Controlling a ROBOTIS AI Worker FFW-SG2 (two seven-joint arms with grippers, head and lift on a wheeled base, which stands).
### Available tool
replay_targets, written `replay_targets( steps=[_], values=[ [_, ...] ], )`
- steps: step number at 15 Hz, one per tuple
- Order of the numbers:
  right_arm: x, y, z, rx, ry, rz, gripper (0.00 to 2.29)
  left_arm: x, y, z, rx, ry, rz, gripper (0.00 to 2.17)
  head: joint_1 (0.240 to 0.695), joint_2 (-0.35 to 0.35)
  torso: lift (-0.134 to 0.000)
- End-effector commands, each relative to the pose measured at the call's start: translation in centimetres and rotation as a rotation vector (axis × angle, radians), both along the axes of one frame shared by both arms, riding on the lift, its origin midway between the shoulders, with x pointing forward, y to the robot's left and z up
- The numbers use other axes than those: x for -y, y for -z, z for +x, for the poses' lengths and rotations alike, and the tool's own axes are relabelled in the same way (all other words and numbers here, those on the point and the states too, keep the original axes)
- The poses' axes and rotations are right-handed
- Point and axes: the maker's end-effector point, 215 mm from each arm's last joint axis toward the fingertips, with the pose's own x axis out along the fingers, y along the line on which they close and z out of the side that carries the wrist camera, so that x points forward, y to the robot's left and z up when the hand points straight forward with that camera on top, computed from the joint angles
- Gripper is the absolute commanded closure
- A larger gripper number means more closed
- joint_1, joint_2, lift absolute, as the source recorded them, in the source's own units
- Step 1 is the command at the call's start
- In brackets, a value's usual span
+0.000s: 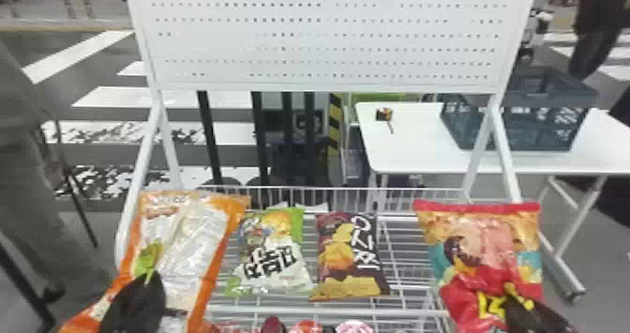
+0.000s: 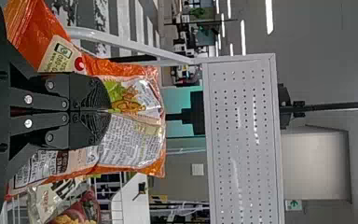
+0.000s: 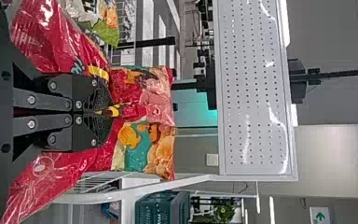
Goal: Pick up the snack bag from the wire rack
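I have a large orange snack bag (image 1: 192, 243) at the left side of the wire rack (image 1: 337, 311) and a red snack bag (image 1: 487, 243) at its right side. The orange one's long axis slants from the near left corner up and away, its far end leaning to the right. The red one's long axis runs nearly straight away from me, its red-edged top at the far end.

My left pincer (image 1: 151, 279) has its fingers closed together on the orange film, and in its wrist view the left pincer (image 2: 109, 111) bites a crease down the middle of the face. My right pincer (image 1: 511, 292) is clamped likewise on the red bag, film bunched between its tips. I can't tell whether either bag touches the wires.
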Motion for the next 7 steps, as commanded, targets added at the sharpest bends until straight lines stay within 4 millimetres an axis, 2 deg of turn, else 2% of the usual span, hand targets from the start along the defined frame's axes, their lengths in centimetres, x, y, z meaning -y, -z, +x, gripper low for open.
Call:
replay_targets(
  steps=[1, 7],
  values=[
    [-0.04, -0.04, -0.01, 0.001, -0.001, 0.001, 2.16, -0.05, -0.08, 0.05, 0.002, -0.001, 0.001, 1.76, 0.499, 0.000, 0.000],
    [-0.17, 0.07, -0.06, -0.001, -0.010, 0.012, 2.16, -0.33, -0.27, 0.21, 0.007, -0.004, -0.002, 1.76, 0.499, 0.000, 0.000]
  ],
)
